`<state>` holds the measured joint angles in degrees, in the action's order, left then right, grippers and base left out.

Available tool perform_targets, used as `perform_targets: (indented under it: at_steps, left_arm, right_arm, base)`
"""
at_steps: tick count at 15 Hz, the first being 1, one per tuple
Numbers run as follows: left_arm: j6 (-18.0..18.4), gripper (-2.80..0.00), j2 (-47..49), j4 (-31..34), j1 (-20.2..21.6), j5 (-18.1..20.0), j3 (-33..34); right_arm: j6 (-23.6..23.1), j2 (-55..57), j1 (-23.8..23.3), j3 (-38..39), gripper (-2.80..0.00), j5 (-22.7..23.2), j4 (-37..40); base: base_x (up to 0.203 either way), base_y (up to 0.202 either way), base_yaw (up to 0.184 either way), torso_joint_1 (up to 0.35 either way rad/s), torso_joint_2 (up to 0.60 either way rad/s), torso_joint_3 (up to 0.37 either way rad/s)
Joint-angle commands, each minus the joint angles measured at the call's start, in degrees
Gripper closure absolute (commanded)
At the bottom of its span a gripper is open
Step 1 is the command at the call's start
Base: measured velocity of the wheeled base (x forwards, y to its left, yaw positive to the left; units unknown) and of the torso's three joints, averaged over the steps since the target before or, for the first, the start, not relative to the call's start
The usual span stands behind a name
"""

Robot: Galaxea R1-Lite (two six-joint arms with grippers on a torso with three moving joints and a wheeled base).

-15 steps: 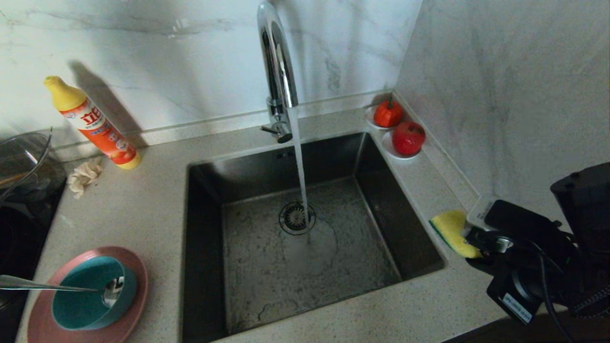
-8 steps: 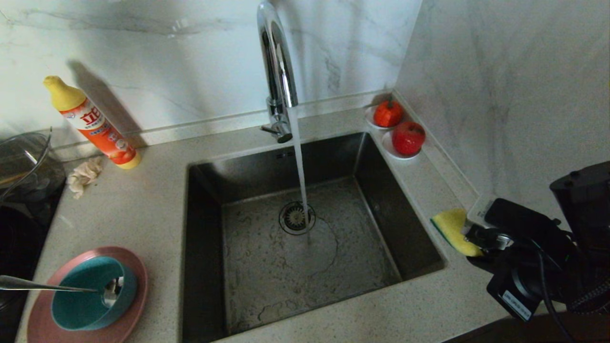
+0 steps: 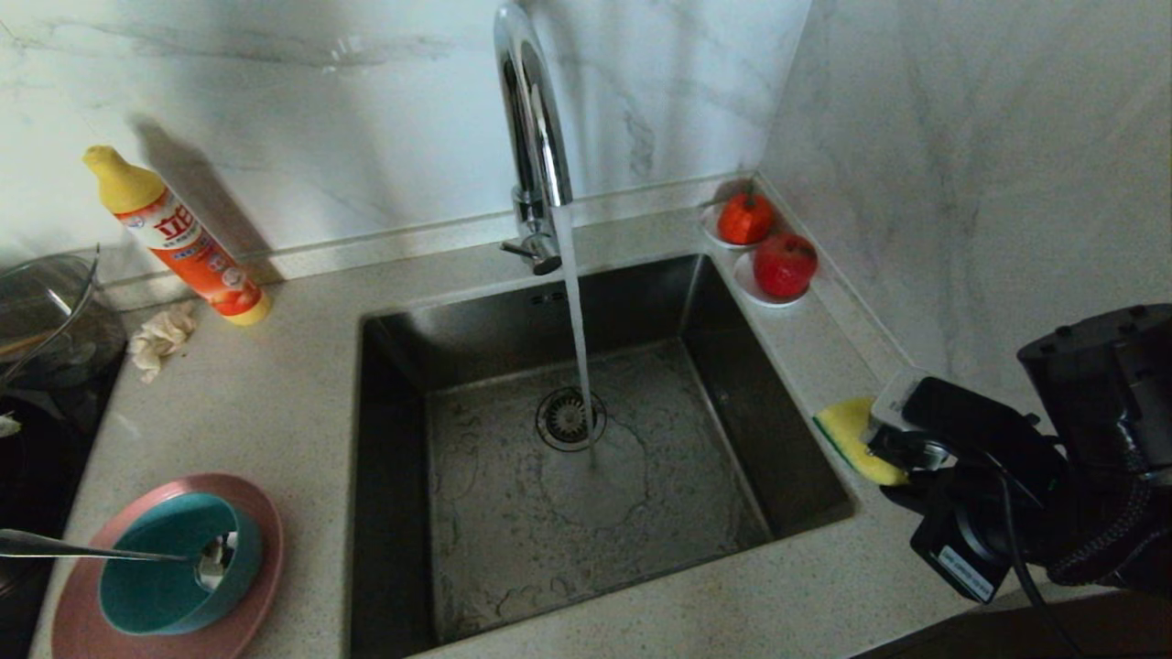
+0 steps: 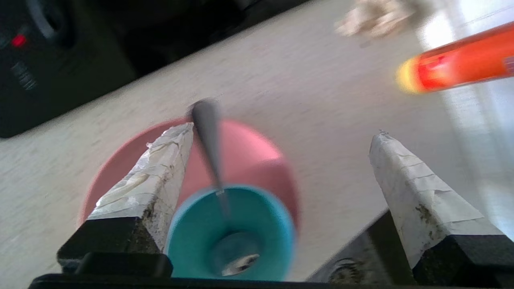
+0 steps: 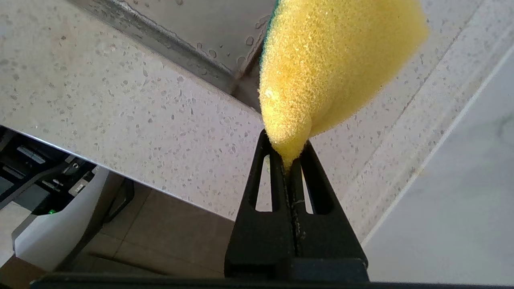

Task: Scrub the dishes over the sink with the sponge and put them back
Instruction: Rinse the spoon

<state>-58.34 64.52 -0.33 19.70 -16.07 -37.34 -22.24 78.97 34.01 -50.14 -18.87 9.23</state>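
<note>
Sponge (image 5: pixel 329 60) pinched in the right claw (image 5: pixel 290 154), above the counter.

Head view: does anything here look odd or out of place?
The tap runs into the empty sink, with nothing under the stream. The spoon sticks far out of the bowl, past the plate.

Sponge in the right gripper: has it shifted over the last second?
Yes. The sponge, pinched in the right gripper, has edged left toward the sink rim.
</note>
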Motion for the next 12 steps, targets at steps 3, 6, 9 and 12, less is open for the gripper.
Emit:
perform_targets:
  at_steps: [3,6,9,12]
  left_arm:
    - [-1.3,-2.8,1.2,-0.6,0.2,0.6,5.2]
    - [-1.6,-2.8,1.3,-0.6,0.2,0.7,6.7]
    - [-1.7,-2.8,2.5,-0.9,0.5,1.1,7.9]
    - [-1.8,-2.8,6.0,-3.3,1.4,1.3,7.6]
  right_arm:
    - [-0.4,2.2,0.0,-0.5,0.0,-0.1,-2.0]
    - [-0.4,2.2,0.0,-1.0,0.0,-0.1,-1.9]
    - [-0.4,2.2,0.0,-1.1,0.0,-0.1,-1.8]
    - [-0.4,2.0,0.0,-1.1,0.0,-0.1,-1.6]
  base:
    - [0.0,0.0,0.0,0.0,0.0,0.0]
    - [0.0,0.0,0.0,0.0,0.0,0.0]
    - [0.0,0.0,0.0,0.0,0.0,0.0]
    - [0.0,0.0,0.0,0.0,0.0,0.0]
